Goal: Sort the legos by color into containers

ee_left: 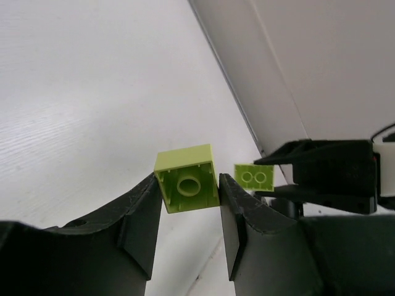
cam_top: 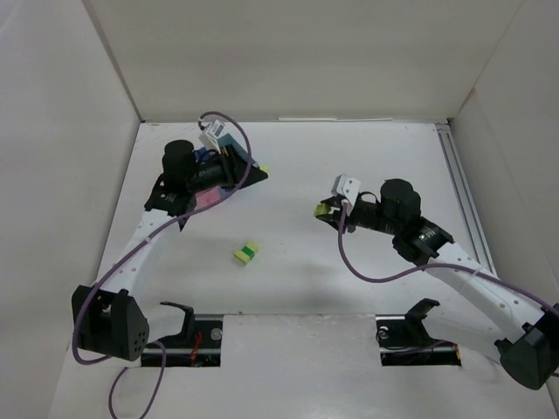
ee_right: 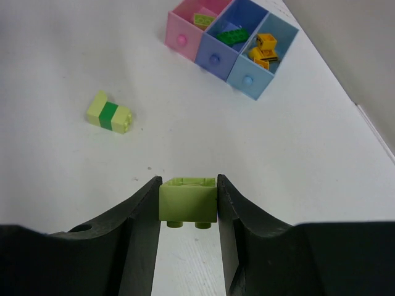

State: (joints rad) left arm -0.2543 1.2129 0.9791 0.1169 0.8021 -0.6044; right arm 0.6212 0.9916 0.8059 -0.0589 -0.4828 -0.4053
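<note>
The white surface [cam_top: 297, 279] carries a pale yellow-and-green brick [cam_top: 246, 253] lying alone, well apart from pink, blue and light-blue bins [ee_right: 214, 60] touching in a row.

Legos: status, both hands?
Left hand shut on lime brick. Right hand shut on second lime brick. Striped brick loose on table. Left arm above bins, may block right.

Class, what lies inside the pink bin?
One lime green brick shows in the pink bin; the near wall covers some floor, and the far end is out of frame.
</note>
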